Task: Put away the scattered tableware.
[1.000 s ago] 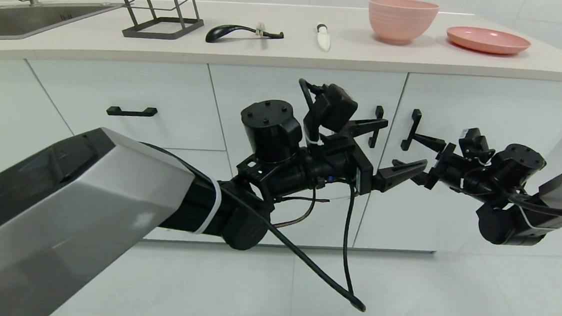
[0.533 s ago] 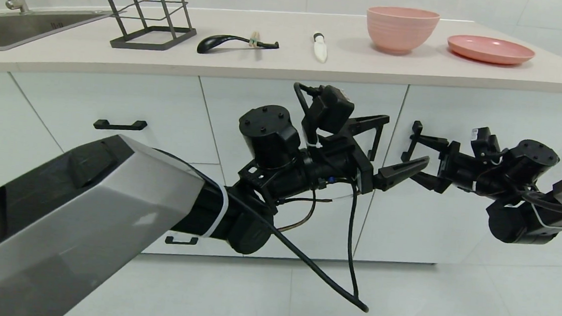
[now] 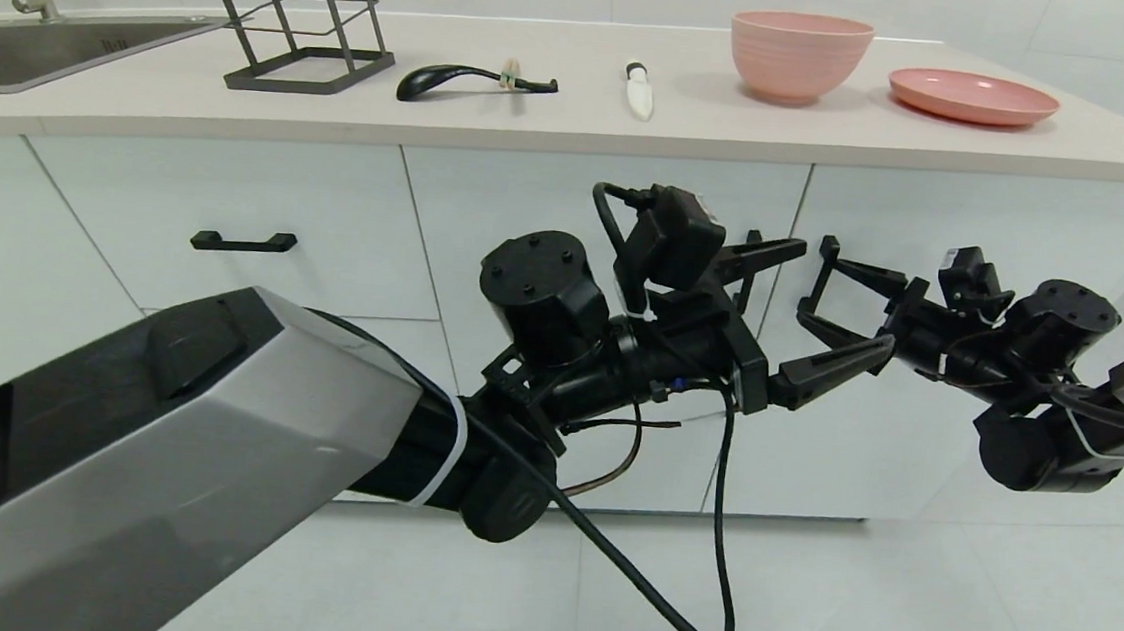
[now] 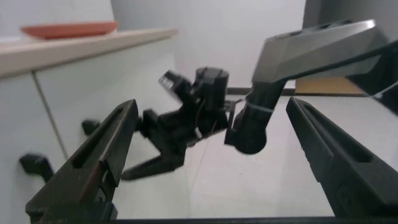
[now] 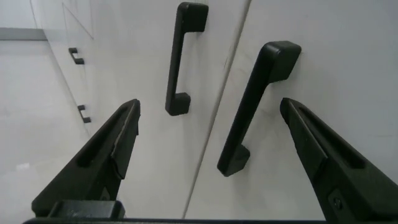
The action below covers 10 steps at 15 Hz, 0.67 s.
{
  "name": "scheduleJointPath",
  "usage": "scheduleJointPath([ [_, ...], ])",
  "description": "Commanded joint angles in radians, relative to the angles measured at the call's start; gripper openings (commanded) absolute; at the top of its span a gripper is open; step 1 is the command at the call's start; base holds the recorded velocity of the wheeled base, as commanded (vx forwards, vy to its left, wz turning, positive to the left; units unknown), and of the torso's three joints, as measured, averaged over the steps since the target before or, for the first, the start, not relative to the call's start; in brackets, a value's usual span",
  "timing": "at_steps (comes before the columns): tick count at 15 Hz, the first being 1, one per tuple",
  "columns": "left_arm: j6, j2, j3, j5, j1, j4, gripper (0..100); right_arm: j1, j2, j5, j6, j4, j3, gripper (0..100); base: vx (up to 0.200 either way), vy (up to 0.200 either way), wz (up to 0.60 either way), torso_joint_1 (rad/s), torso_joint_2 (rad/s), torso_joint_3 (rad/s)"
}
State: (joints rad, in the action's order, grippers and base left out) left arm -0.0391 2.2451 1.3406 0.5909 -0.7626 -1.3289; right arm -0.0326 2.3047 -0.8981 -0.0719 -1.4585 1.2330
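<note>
While both stand spread, the right gripper [image 3: 815,283] could clip the left gripper [image 3: 844,296] just beside it, missing the cabinet handle [image 5: 256,106].

Nothing in the way of text, numbers, labels or signs could be read. A small dark mark stood on the inner wall of the sink [image 3: 112,41], well apart from the jaws, but it was too small to make out.
</note>
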Motion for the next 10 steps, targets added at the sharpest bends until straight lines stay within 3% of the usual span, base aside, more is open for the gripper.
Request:
scheduleJointPath([
  [1,-0.039,-0.033,-0.094,-0.003,-0.031,-0.024,100,0.000,-0.002,-0.022,0.000,0.000,-0.001,100,0.000,0.000,0.00,0.000,0.00,0.000],
  [2,-0.076,-0.050,-0.147,-0.005,-0.041,-0.053,100,0.000,-0.001,-0.022,0.000,0.000,0.000,100,0.000,0.000,0.00,0.000,0.00,0.000],
  [3,-0.087,-0.053,-0.156,-0.005,-0.043,-0.062,100,0.000,-0.001,-0.022,0.000,0.000,0.000,100,0.000,0.000,0.00,0.000,0.00,0.000],
  [7,-0.091,-0.055,-0.156,-0.017,-0.041,-0.069,100,0.006,-0.001,-0.022,0.000,0.000,-0.003,100,0.000,0.000,0.00,0.000,0.00,0.000],
  [10,-0.087,-0.059,-0.152,-0.026,0.011,-0.055,100,0.060,0.009,-0.024,0.000,0.000,0.000,100,0.000,0.000,0.00,0.000,0.00,0.000],
])
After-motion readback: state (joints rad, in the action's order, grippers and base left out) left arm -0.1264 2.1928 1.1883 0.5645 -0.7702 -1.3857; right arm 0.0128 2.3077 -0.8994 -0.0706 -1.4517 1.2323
